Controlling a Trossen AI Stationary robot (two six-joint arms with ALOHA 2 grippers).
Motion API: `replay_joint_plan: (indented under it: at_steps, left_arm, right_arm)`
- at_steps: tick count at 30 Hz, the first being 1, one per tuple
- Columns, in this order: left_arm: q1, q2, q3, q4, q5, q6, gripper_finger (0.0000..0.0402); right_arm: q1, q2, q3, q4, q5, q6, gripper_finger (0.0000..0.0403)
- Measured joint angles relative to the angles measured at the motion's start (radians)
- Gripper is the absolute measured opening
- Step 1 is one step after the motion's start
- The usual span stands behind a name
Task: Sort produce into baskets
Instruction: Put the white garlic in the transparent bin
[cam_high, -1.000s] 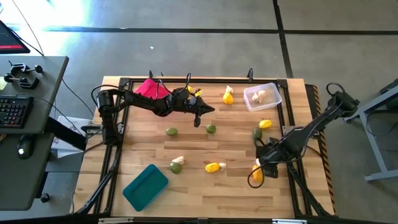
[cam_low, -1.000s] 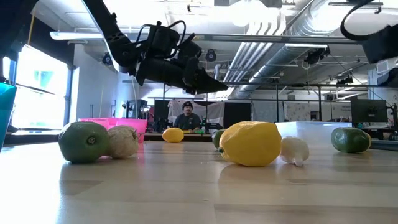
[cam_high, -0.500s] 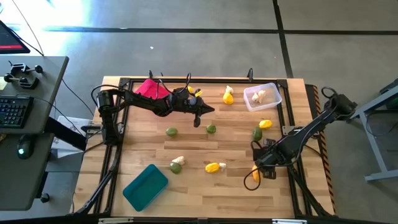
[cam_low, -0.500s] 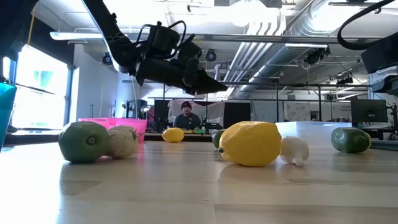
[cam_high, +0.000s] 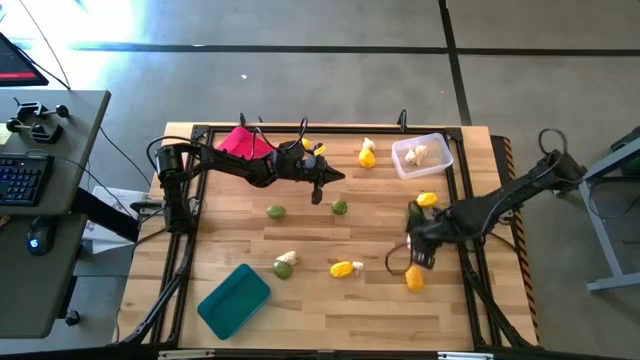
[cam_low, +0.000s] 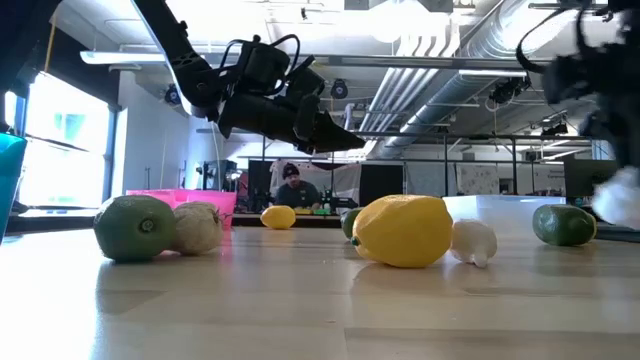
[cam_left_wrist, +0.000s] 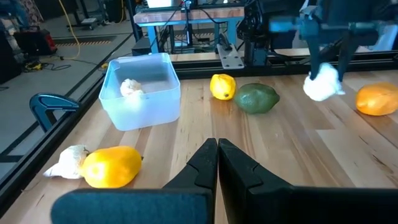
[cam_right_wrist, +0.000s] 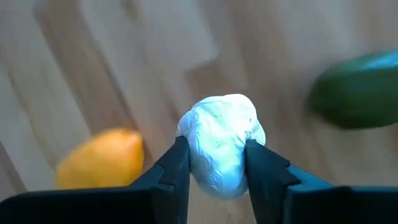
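White garlic bulb (cam_right_wrist: 219, 144) now hand-lifted

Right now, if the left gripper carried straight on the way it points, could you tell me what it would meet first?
Probably the green fruit beside the small lemon. The shut left gripper points between them, across bare table. It hovers above the board, so depth is uncertain.

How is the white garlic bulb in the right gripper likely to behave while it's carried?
The garlic bulb looks lumpy, so the right gripper probably grips it securely. It seems light, likely a hollow toy. Its rounded form may roll a little once released.
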Motion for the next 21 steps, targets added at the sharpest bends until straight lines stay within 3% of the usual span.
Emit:
replay_joint_plan:
  at_steps: [7, 14, 21]
  left_arm:
    - [0.0, 0.0, 0.0, 0.008, -0.002, -0.024, 0.0]
    - [0.0, 0.0, 0.0, 0.017, -0.002, -0.024, 0.0]
    - [0.0, 0.0, 0.0, 0.021, -0.002, -0.024, 0.0]
  right_arm:
    - [-0.247, -0.144, 0.0, -0.02, 0.217, -0.095, 0.0104]
    - [-0.603, -0.157, 0.0, 0.042, 0.451, -0.269, 0.0104]
    - [-0.965, -0.136, 0.0, 0.225, 0.456, -0.435, 0.0104]
